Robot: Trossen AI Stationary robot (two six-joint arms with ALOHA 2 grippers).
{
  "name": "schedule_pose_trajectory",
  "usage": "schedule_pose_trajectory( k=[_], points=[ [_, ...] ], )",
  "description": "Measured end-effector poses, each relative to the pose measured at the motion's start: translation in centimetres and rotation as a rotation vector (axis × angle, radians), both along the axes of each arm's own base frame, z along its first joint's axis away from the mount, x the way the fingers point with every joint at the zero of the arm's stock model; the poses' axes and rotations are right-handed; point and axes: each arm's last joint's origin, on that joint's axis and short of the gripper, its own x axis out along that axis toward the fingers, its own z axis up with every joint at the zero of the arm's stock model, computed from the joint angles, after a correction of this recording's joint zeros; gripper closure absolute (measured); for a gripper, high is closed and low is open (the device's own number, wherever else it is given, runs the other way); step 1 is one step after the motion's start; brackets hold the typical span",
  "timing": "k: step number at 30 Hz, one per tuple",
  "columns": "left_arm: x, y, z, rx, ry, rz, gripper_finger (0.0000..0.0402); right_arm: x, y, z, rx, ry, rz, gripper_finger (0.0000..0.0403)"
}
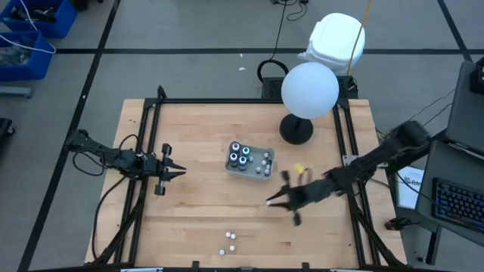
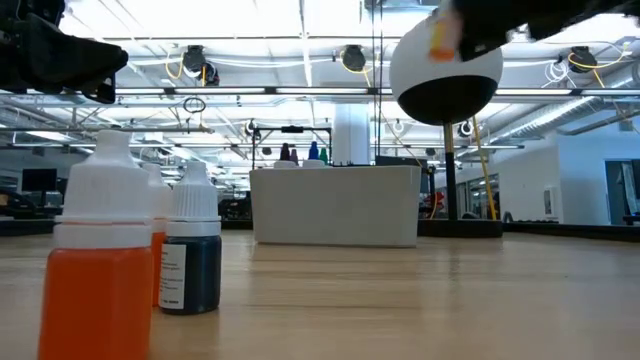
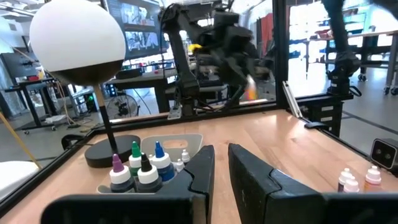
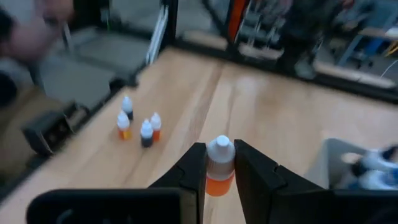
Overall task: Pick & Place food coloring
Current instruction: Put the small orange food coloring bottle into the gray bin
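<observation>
Left gripper [image 1: 180,172] is raised at the left side of the surface [image 1: 197,211], arm extended level, fingers [image 3: 261,180] nearly together and holding nothing. At centre, a grey tray [image 1: 261,157] holds four large capped bottles [image 1: 240,155] and several small ones. Four small bottles [image 1: 231,242] stand on the front of the surface. Right gripper [image 1: 272,201] reaches in from the right, raised above the surface, fingers [image 4: 193,174] clamped on an orange bottle [image 4: 219,167]. A white globe lamp [image 1: 309,89] stands behind.
</observation>
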Motion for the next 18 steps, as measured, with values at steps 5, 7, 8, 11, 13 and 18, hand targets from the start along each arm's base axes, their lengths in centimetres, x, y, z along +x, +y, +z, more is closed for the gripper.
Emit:
schedule_pose_trajectory(
  k=[5, 7, 8, 11, 13, 18],
  points=[
    [0.0, 0.0, 0.0, -0.004, 0.000, 0.000, 0.0346, -5.5, -2.6, 1.2, 0.073, -0.178, -0.086, 0.0346],
    [0.0, 0.0, 0.0, -0.012, 0.001, -0.001, 0.0346, -7.4, -3.6, 0.9, 0.093, -0.216, -0.111, 0.0346],
    [0.0, 0.0, 0.0, -0.016, 0.001, -0.001, 0.0346, -8.1, -4.1, 0.7, 0.102, -0.233, -0.126, 0.0346],
    [0.0, 0.0, 0.0, -0.024, 0.002, -0.001, 0.0346, -10.1, -5.4, -0.5, 0.134, -0.275, -0.174, 0.0346],
    [0.0, 0.0, 0.0, -0.026, 0.002, -0.002, 0.0346, -11.1, -6.2, -1.4, 0.161, -0.295, -0.228, 0.0346],
    [0.0, 0.0, 0.0, -0.026, 0.002, -0.002, 0.0346, -12.2, -7.0, -2.6, 0.211, -0.322, -0.281, 0.0346]
  ],
)
